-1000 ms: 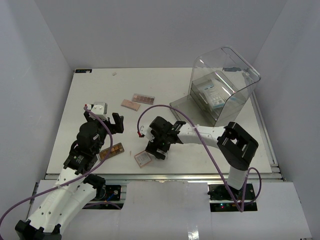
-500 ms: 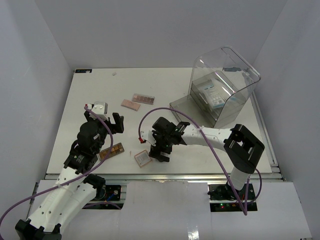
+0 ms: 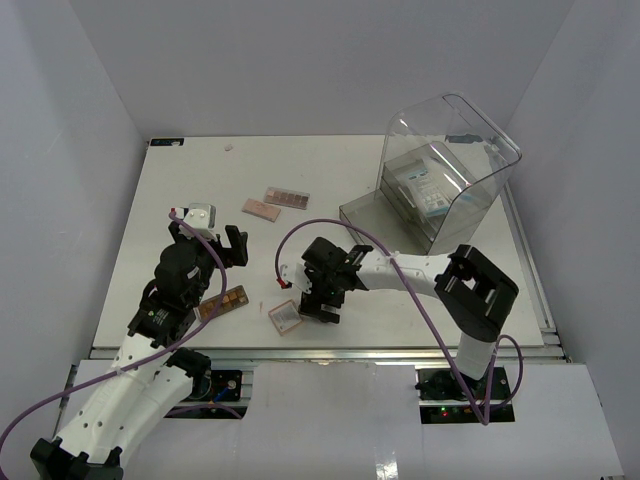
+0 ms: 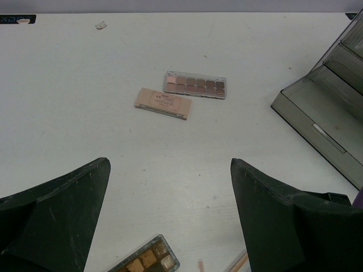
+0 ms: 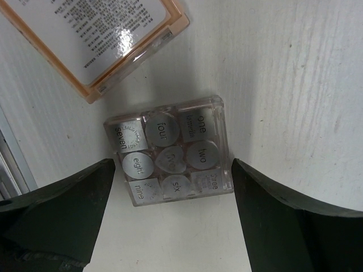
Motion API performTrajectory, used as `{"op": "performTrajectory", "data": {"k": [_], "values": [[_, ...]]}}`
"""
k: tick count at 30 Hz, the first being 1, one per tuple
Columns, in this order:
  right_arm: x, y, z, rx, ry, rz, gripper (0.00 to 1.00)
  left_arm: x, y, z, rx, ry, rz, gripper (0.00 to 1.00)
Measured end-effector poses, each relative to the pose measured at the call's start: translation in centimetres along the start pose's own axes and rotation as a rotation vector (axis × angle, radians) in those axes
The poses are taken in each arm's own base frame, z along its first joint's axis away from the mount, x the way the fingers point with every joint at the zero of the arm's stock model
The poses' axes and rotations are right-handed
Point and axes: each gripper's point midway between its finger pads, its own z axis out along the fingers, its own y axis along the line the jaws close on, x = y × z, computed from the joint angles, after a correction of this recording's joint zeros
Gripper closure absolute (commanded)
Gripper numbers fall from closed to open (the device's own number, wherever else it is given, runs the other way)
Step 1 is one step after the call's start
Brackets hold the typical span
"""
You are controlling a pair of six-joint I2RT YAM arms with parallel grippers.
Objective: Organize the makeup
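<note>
The right end effector [image 5: 173, 175] straddles the grid palette [image 5: 170, 148], which fills the gap between its fingers; the square compact [image 5: 96, 39] crowds one corner. Open counter [image 4: 85, 68] lies ahead of the left end effector [image 4: 170, 170], as far as the pink palette [image 4: 163, 103] and pan palette [image 4: 195, 85].

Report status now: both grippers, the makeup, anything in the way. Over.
Left gripper open, holding nothing. Right gripper open, one finger each side of silvery grid palette. Pinkish square compact close beside palette, not touching.
</note>
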Motion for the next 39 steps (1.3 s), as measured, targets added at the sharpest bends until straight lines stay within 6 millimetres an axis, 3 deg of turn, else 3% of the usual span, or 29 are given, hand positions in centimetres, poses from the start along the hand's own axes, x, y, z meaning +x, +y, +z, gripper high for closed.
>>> {"op": "performTrajectory", "data": {"k": [5, 8, 10, 19, 22, 25, 28, 31, 35, 39], "values": [[0.3, -0.3, 0.5, 0.013, 0.019, -0.005, 0.09, 0.0, 0.0, 0.0, 0.0, -0.001, 0.0, 0.02], [0.3, -0.4, 0.5, 0.02, 0.022, -0.01, 0.03, 0.0, 0.0, 0.0, 0.0, 0.0, 0.0, 0.02], [0.2, -0.5, 0.6, 0.026, 0.021, -0.016, 0.05, 0.0, 0.0, 0.0, 0.0, 0.0, 0.0, 0.02], [0.0, -0.4, 0.6, 0.021, 0.015, -0.027, 0.43, 0.0, 0.0, 0.0, 0.0, 0.0, 0.0, 0.02], [0.1, -0.4, 0.5, 0.023, 0.012, -0.032, 0.68, 0.0, 0.0, 0.0, 0.0, 0.0, 0.0, 0.02], [0.1, -0.7, -0.3, 0.039, 0.004, -0.04, 0.75, 0.0, 0.0, 0.0, 0.0, 0.001, 0.0, 0.02], [-0.4, -1.7, -2.0, 0.074, -0.034, -0.03, 0.76, 0.1, 0.0, 0.1, 0.0, 0.004, 0.001, 0.02], [-1.3, -3.9, -5.2, 0.147, -0.102, 0.0, 0.77, 0.3, 0.0, 0.2, -0.001, 0.011, 0.002, 0.02], [-2.1, -8.8, -10.4, 0.3, -0.193, 0.079, 0.77, 0.7, 0.0, 0.4, -0.003, 0.026, 0.006, 0.02], [-0.5, -14.8, -14.6, 0.491, -0.211, 0.22, 0.76, 1.1, -0.1, 0.7, -0.004, 0.044, 0.01, 0.02]]}}
